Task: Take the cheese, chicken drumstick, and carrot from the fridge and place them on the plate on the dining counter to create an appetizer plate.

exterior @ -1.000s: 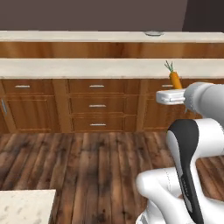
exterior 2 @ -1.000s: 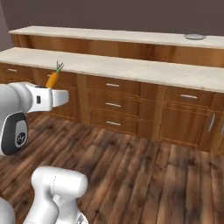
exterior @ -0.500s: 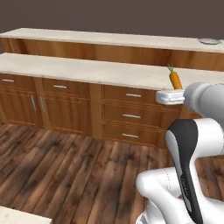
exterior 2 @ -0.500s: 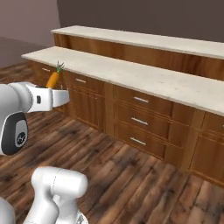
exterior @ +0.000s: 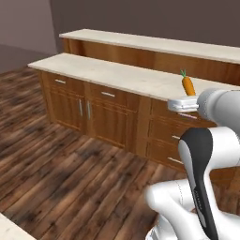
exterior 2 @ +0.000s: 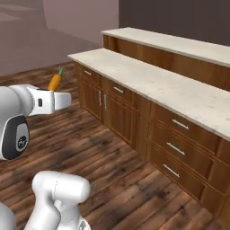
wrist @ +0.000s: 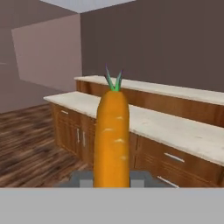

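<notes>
Holding the carrot [exterior: 188, 86] upright, your arm reaches forward at about desk height with the wrist level, the white forearm running sideways across both base views. The carrot is a slim orange tapered stick, smooth with faint pale ridges, and its small green sprout points straight up. In the hand view it stands dead centre, rising from between the finger tips. Your claw [wrist: 112, 178] is clenched on the carrot's lower end, with the two dark pads pressing either side of it and most of the body sticking out above. In the right base view the carrot [exterior 2: 55, 81] pokes up above the white hand block. Beyond it runs the long two-tier desk [exterior: 117, 75]: speckled beige stone tops, a lower tier and a raised back tier, over a wood-panelled base with drawers and cabinet doors bearing silver bar handles. The carrot is well apart from that desk, held in the air over the dark plank wood floor [exterior 2: 130, 179]. Plain grey-brown walls stand behind.
</notes>
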{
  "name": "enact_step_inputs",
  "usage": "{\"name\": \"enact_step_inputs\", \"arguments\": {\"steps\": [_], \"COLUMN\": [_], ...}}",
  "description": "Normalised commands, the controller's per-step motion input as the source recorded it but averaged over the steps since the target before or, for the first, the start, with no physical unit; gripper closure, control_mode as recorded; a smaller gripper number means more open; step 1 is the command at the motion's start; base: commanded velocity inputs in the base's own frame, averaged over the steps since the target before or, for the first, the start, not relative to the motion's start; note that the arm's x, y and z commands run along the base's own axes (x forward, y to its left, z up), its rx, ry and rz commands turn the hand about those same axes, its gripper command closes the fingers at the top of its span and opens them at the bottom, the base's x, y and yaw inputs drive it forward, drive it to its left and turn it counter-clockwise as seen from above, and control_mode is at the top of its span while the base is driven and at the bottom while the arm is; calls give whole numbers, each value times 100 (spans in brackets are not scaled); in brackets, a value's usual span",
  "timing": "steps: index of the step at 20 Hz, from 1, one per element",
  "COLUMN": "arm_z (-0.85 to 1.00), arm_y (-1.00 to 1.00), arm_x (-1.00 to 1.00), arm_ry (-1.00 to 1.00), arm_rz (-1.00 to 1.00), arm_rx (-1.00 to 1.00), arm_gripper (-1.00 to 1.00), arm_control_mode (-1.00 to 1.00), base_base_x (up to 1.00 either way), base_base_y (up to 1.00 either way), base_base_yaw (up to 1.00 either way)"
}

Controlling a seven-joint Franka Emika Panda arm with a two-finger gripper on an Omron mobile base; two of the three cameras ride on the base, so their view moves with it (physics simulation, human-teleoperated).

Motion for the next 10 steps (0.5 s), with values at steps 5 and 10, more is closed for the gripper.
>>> {"name": "enact_step_inputs", "arguments": {"steps": [5, 10], "arm_z": [0, 0], "arm_y": [0, 0], "arm_x": [0, 0], "arm_ry": [0, 0], "arm_rz": [0, 0], "arm_rx": [0, 0], "arm_gripper": [100, 100], "arm_control_mode": [100, 100], "base_base_x": [83, 91], "base_base_y": [0, 0], "base_base_yaw": [52, 51]}}
